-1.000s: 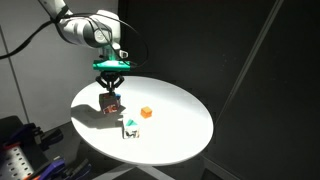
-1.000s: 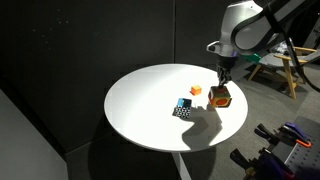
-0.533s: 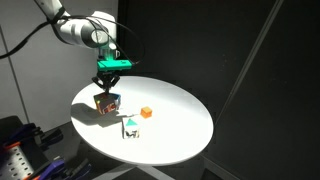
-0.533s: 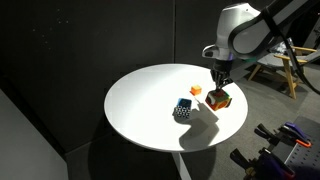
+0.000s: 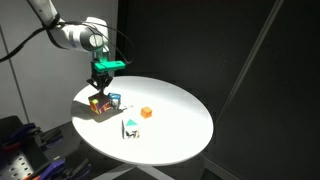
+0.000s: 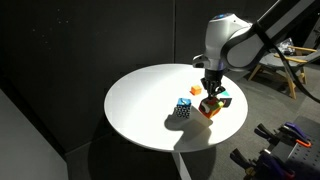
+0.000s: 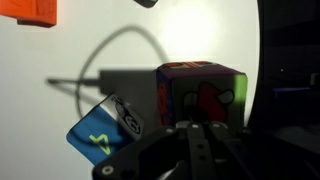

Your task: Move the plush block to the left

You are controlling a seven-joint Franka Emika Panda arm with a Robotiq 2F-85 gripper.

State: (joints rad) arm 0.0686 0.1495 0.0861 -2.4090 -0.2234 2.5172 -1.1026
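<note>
The claw (image 5: 102,96) gripped the block (image 5: 100,106) from above, holding it near the bench's (image 5: 180,125) 9 o'clock edge in an exterior view. Being plush, it likely weighed little and squashed under pressure. A pinch of the cloth at its top seemed the best hold.

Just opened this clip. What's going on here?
The arm's gripper is shut on the plush block, holding it near the edge of the round white table. Whether the block clears the surface is hard to tell. The blue-and-white cube and the small orange cube sit on the table, apart from the gripper.
</note>
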